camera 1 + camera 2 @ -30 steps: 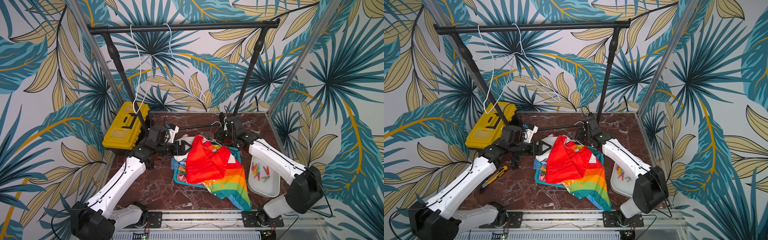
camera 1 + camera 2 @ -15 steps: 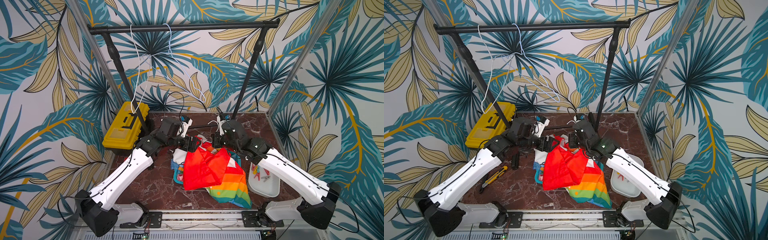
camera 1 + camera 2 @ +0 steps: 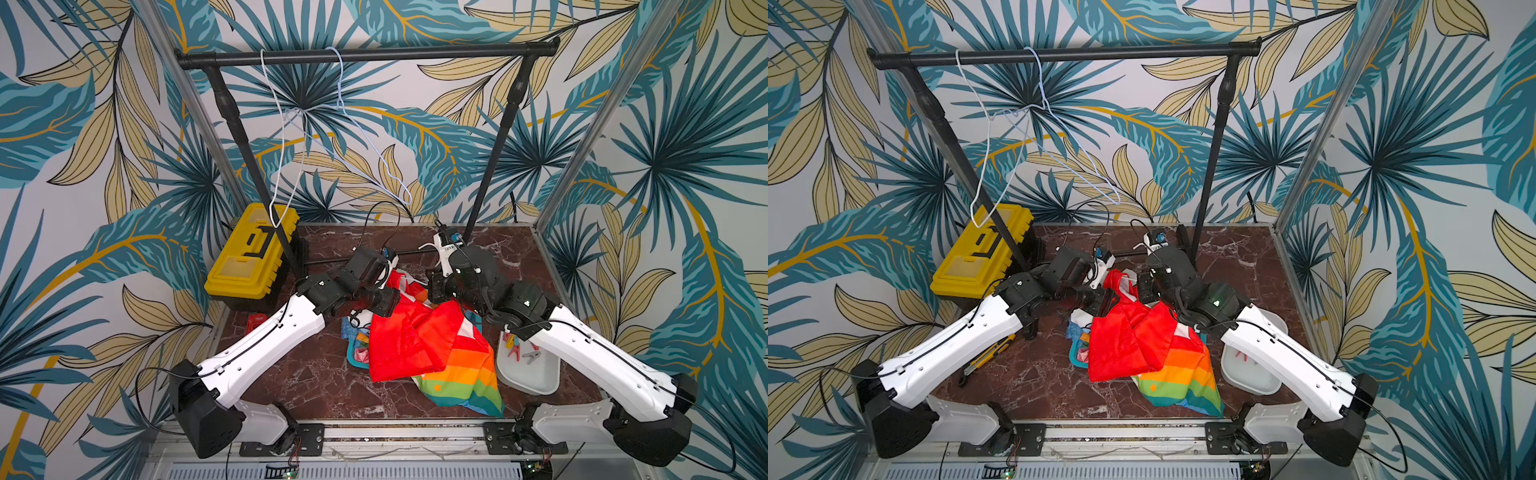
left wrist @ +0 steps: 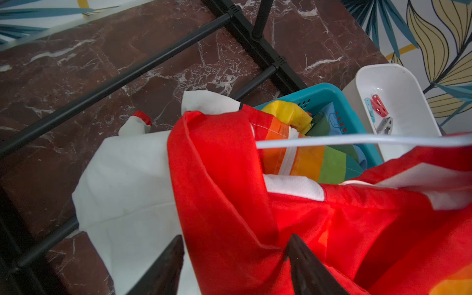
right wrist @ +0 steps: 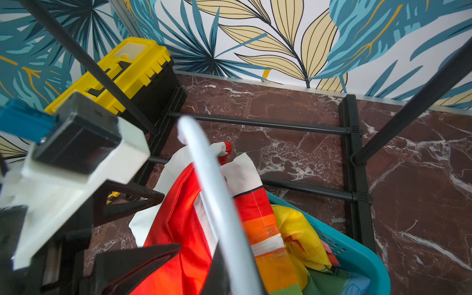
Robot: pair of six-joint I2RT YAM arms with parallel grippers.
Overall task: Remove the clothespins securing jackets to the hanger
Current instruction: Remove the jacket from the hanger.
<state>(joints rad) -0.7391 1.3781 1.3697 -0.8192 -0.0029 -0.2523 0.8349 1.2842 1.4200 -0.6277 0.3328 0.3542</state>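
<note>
The rainbow-striped jacket with the red hood (image 3: pixel 415 336) hangs over the table from a white wire hanger (image 5: pixel 217 191). My right gripper (image 5: pixel 199 252) is shut on that hanger. My left gripper (image 4: pixel 236 240) stands beside it. Its jaws are apart, with a fold of the red fabric (image 4: pixel 229 204) between them. Other jackets lie in the teal basket (image 4: pixel 324 94) below. Several clothespins (image 4: pixel 378 107) lie loose in the white tray (image 3: pixel 536 374). I see no clothespin on the held jacket. Both grippers meet above the basket in both top views: left (image 3: pixel 1104 303), right (image 3: pixel 1144 291).
The black clothes rack (image 3: pixel 365 52) spans the back with two bare wire hangers (image 3: pixel 299 124) on its rail; its base bars (image 4: pixel 127 74) cross the marble floor. A yellow toolbox (image 3: pixel 253 253) stands at the back left. A yellow utility knife (image 3: pixel 992 353) lies under my left arm.
The left arm came in and the right arm rose. The right gripper lifted the hanger and jacket off the heap. The left gripper moved onto the red fabric and its jaws narrowed.
</note>
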